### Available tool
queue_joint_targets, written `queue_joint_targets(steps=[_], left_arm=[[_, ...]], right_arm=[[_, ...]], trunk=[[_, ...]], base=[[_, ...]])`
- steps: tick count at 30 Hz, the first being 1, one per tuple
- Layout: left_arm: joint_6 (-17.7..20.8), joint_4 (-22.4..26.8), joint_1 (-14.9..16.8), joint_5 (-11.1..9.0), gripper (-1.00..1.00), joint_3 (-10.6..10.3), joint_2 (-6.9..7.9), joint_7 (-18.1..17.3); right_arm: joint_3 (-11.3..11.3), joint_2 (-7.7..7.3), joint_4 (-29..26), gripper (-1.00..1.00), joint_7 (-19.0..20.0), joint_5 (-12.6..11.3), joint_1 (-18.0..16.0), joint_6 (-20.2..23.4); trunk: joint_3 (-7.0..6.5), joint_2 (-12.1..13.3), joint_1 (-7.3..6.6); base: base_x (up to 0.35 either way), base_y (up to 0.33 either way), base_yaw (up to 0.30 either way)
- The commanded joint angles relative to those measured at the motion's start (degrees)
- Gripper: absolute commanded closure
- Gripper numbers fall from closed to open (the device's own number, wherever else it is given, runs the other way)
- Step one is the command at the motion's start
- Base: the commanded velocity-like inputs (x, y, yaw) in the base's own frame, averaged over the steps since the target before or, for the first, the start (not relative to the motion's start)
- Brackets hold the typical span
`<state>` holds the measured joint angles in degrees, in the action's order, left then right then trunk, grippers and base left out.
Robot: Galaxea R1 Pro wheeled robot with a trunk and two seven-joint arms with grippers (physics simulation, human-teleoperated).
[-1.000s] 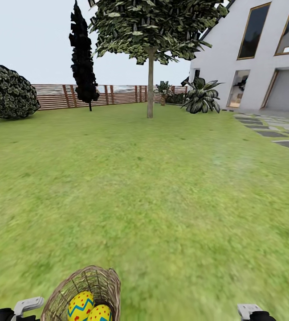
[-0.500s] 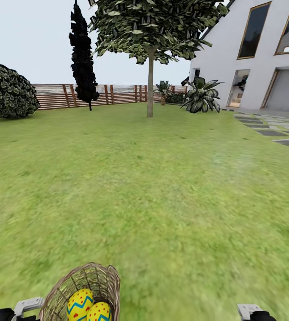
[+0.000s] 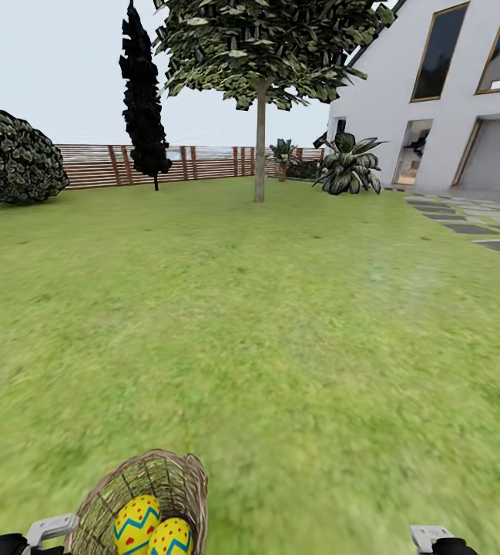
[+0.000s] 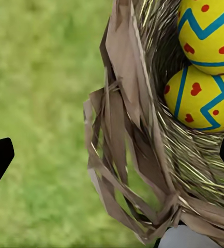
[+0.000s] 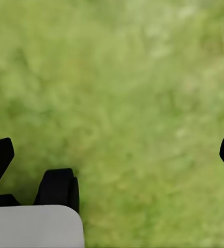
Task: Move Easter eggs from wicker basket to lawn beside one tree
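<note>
The wicker basket (image 3: pixel 165 482) sits at the bottom left of the head view on the lawn (image 3: pixel 280 324), with two yellow zigzag Easter eggs (image 3: pixel 136 523) (image 3: pixel 171 537) inside. In the left wrist view my left gripper (image 4: pixel 113 155) is open, its black fingertips wide apart on either side of the basket's woven rim (image 4: pixel 127 103), and the two eggs (image 4: pixel 210 31) (image 4: pixel 199 101) lie just beyond it. My right gripper (image 5: pixel 113 155) is open over bare grass. The tree (image 3: pixel 260 139) with the straight trunk stands far ahead across the lawn.
An all-black tree (image 3: pixel 143 100) and a round bush (image 3: pixel 15 158) stand left of the tree before the slat fence (image 3: pixel 203 163). A white house (image 3: pixel 450 92), a spiky plant (image 3: pixel 350 166) and paving stones (image 3: pixel 473 223) lie to the right.
The basket with its eggs has shifted slightly upward in the head view. The garden background holds still.
</note>
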<state>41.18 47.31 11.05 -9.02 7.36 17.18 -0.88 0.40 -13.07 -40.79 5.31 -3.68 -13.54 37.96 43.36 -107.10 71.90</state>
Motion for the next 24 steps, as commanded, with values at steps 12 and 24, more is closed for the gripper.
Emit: queue_joint_targets(steps=[12,24], left_arm=[[0.3,0.2,0.0,-0.3,-1.00,0.1,-0.09,-0.1],[0.3,0.1,0.0,-0.3,-1.00,0.1,-0.20,-0.2]], right_arm=[[0.1,0.06,0.0,-1.00,-0.2,-0.3,0.0,0.2],[0.2,0.08,0.0,-1.00,-0.2,-0.3,0.0,0.2]], trunk=[[1.86,-4.1,2.20],[1.86,-4.1,2.20]], base=[[0.000,0.000,0.000],[-0.006,-0.002,0.000]])
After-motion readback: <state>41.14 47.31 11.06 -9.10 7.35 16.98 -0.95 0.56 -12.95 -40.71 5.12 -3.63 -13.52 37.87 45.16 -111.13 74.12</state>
